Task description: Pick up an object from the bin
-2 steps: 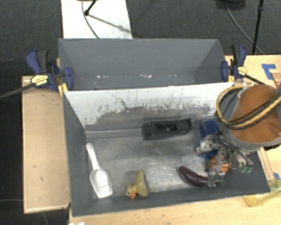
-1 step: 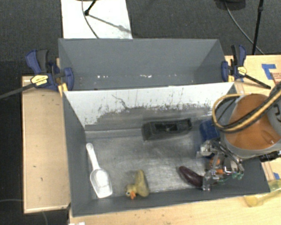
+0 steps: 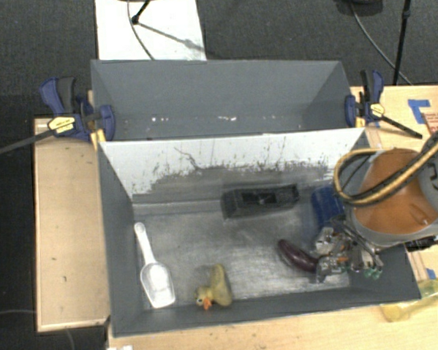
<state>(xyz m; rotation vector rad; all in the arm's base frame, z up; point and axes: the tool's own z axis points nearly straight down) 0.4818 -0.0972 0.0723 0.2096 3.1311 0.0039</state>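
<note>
My gripper is low in the bin's front right corner, under the orange wrist cover. A dark purple eggplant-shaped toy lies on the floor just to its left, and the toy's right end reaches right up to the gripper. Whether they touch I cannot tell. A blue thing stands just behind the gripper against the right wall, partly hidden by the arm.
A black oblong block lies at the back middle. A white plastic scoop lies along the left side, and a yellow rubber duck sits near the front wall. The arm and its cables cover the right side.
</note>
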